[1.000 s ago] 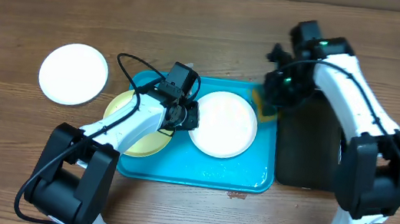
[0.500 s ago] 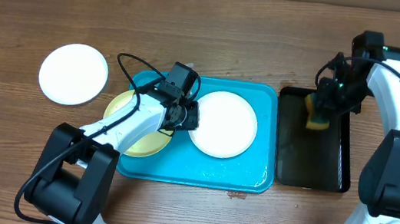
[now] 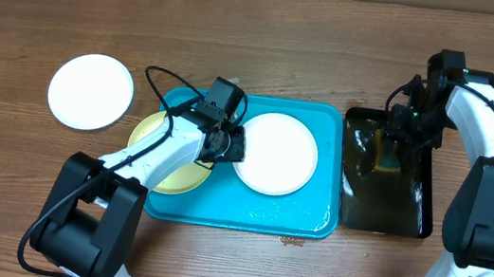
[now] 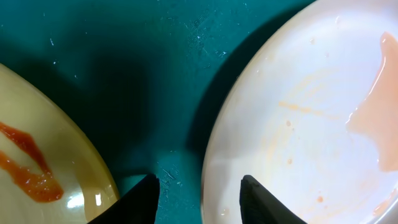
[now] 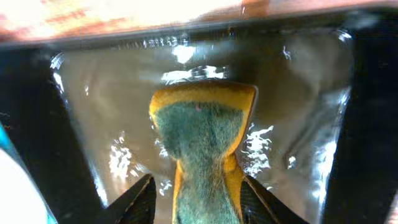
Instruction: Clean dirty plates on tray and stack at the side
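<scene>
1. The right tool point(image 3: 395, 144) has carried the sponge point(image 3: 385, 157) off the far right corner of the blue tray point(image 3: 247, 213). It has crossed to the black tray point(image 3: 412, 213), where it now sits lower than half a second ago.
2. The left arm and all three plates lie as they did before.
3. The right tool point(image 5: 198, 194) is opening on the sponge point(image 5: 202, 127), letting go of its narrow middle. The green scrub face shows, with yellow foam around it.
4. The sponge lies in the far part of the black tray, which holds rippled, glinting water. It looks to be resting in that water.
5. The left tool point(image 3: 232, 143) is low over the blue tray point(image 4: 124, 74), between the yellow plate point(image 3: 175, 175) and the white plate point(image 3: 276, 154).
6. In its wrist view the left tool point(image 4: 200, 190) has its fingers apart and grips nothing. One tip is over bare tray, and the other is over the white plate point(image 4: 311, 112), so the rim lies between them.
7. The yellow plate point(image 4: 37, 155) carries an orange-red smear point(image 4: 25, 163), and the white plate shows a thin pale orange film point(image 4: 373, 106).
8. Both of these plates sit in the blue tray, close together.
9. A third plate point(image 3: 91, 90), white, lies on the desk point(image 3: 240, 42), left of the blue tray and well apart from it.
</scene>
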